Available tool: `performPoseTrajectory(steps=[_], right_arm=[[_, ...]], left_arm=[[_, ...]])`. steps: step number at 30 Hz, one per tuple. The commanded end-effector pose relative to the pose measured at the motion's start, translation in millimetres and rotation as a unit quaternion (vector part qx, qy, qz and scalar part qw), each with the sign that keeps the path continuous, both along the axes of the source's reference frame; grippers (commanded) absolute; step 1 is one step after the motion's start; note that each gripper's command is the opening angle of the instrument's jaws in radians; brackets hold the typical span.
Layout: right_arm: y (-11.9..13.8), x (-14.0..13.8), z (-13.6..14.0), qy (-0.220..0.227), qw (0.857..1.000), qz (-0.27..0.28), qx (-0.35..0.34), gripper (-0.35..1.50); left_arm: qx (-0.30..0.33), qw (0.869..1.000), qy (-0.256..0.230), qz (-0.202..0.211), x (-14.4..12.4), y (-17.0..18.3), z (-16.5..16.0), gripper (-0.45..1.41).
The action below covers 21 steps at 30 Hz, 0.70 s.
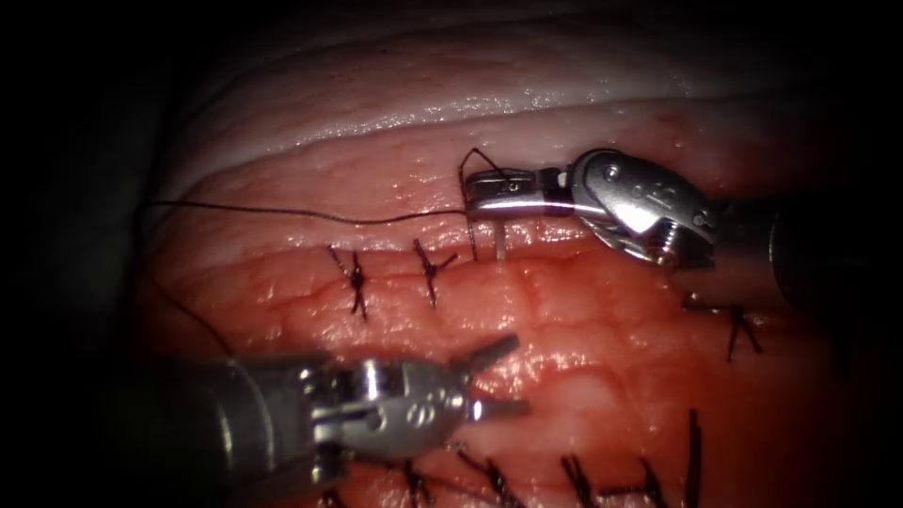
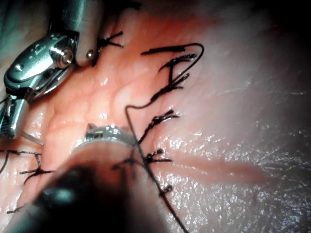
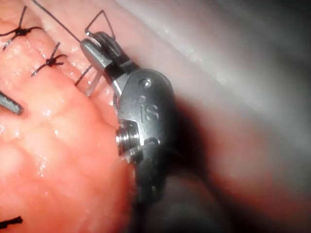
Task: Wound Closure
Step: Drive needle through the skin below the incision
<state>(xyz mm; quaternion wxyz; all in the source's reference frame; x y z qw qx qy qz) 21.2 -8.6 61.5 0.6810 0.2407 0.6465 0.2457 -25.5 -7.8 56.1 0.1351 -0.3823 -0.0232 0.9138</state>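
My right end effector (image 1: 489,193) clamps the needle (image 1: 500,242) upper centre, tip in the tissue (image 1: 602,367); left end effector (image 1: 499,376) open, empty. I'd keep thread (image 1: 282,213) slack-free.

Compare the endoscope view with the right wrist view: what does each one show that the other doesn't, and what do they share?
Endoscope view: the left hand whole, jaws open, holding nothing, and the thread trailing far left across the tissue.
Right wrist view: the screw on the right tool's wrist, close up.
Both: the right hand, shut on what looks like the needle, which runs down to the cut. Whether it enters the tissue is unclear. Two tied stitches lie left of it.
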Motion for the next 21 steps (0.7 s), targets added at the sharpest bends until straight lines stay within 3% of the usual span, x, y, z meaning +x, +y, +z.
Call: performPoseTrajectory(steps=[1, 21], right_arm=[[0.3, 0.7, 0.5, 0.002, 1.000, -0.001, 0.009, -0.35], [0.2, 1.3, 0.2, 0.017, 0.995, 0.001, 0.098, -0.35]], left_arm=[[0.001, 1.000, 0.003, 0.003, -0.6, -0.1, 0.6, 0.12], [0.033, 0.999, 0.015, 0.011, -0.2, -1.1, 4.2, 0.12]])
